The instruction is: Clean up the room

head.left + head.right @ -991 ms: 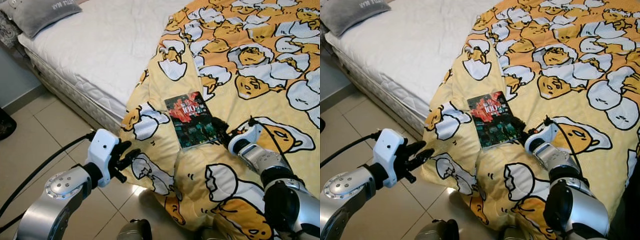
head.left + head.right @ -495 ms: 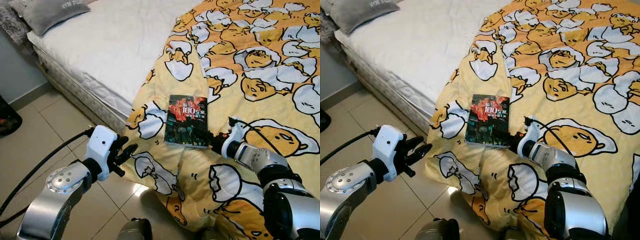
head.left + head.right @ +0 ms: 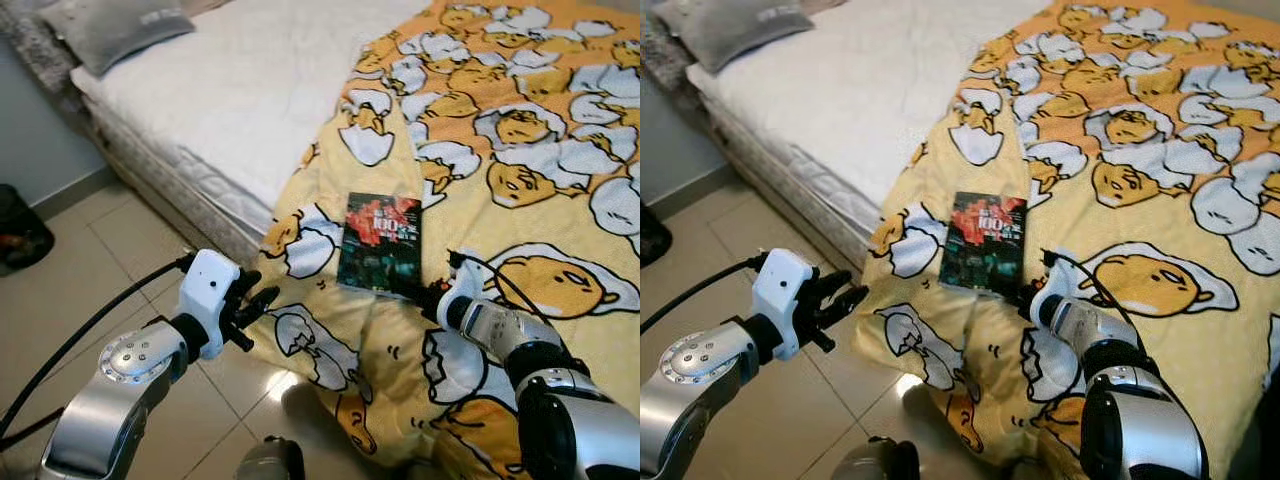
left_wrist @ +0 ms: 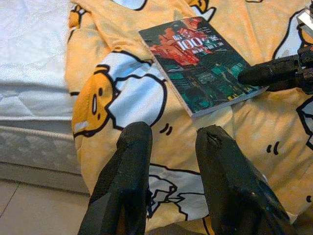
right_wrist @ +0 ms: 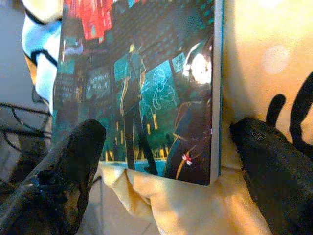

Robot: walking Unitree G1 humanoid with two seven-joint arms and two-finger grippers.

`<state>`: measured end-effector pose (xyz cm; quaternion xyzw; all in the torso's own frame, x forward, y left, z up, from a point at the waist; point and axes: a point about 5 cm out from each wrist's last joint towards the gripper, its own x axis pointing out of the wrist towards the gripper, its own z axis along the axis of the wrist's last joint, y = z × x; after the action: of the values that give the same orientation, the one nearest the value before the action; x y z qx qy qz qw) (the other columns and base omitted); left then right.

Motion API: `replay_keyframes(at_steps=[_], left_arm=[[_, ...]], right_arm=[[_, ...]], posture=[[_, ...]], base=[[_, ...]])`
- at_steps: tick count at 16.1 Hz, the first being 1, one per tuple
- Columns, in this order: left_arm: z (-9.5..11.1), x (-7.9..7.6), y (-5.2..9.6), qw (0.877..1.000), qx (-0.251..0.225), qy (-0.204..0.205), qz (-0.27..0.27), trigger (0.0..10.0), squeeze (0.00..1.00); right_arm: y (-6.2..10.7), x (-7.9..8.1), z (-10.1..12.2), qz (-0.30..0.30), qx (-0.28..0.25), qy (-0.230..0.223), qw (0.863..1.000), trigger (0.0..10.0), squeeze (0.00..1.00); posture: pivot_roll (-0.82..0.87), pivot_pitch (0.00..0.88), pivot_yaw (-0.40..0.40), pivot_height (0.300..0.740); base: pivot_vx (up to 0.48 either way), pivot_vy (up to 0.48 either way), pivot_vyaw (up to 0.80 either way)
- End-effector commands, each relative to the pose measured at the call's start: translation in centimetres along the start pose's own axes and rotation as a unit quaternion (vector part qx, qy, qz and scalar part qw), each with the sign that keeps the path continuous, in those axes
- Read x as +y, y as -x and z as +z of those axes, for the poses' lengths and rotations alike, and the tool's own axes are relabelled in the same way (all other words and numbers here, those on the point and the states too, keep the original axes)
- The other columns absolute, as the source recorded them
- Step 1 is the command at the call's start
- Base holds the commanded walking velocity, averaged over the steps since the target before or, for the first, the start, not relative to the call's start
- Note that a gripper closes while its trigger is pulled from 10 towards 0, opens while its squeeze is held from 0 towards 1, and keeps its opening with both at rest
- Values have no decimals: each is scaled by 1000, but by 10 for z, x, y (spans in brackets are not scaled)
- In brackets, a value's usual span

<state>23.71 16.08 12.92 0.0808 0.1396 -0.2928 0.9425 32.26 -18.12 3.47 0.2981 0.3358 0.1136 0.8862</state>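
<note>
One book (image 3: 379,244) lies flat on the yellow blanket (image 3: 520,150) near the bed's (image 3: 230,90) edge. The right tool (image 5: 161,161), fingers apart, straddles its near corner. The left tool (image 4: 168,147), fingers apart, hovers beside the bed.

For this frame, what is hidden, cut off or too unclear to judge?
- Head views: the right gripper sits at the near edge of the book; its own wrist hides any contact.
- Right wrist view: one finger overlaps the book cover, the other lies beside it on the blanket; grip unclear.
- Book title: too small and blurred.
- Pillow: cut off by the top edge.
- Dark object on the floor: cut off at the left edge, unidentifiable.
</note>
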Motion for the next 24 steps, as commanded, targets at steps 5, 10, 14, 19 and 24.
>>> replay_keyframes(at_steps=[5, 10, 14, 19, 24], left_arm=[[-6, 2, 5, 1000, 18, -8, -1, 10000, 16], [-6, 3, 4, 1000, 16, -9, -1, 10000, 16], [-4, 4, 3, 1000, 8, -7, 4, 10000, 24], [-6, 3, 3, 1000, 8, -4, 6, 10000, 20], [-5, 6, 2, 1000, 8, -4, 7, 10000, 20]], right_arm=[[-7, -6, -36, -49, 20, -74, 996, 10000, 0], [-13, 25, -17, 79, -7, -134, 988, 10000, 0], [-10, 37, 8, 143, -45, -192, 970, 10000, 0], [-20, 51, -7, 139, -27, -192, 971, 10000, 0], [-33, 68, -23, 120, -30, -199, 972, 8196, 0]], posture=[[36, 104, 108, 740], [28, 91, 100, 740], [28, 75, 86, 740], [30, 80, 89, 740], [35, 80, 93, 740]], base=[[0, 0, 0], [0, 0, 0], [0, 0, 0], [0, 0, 0], [0, 0, 0]])
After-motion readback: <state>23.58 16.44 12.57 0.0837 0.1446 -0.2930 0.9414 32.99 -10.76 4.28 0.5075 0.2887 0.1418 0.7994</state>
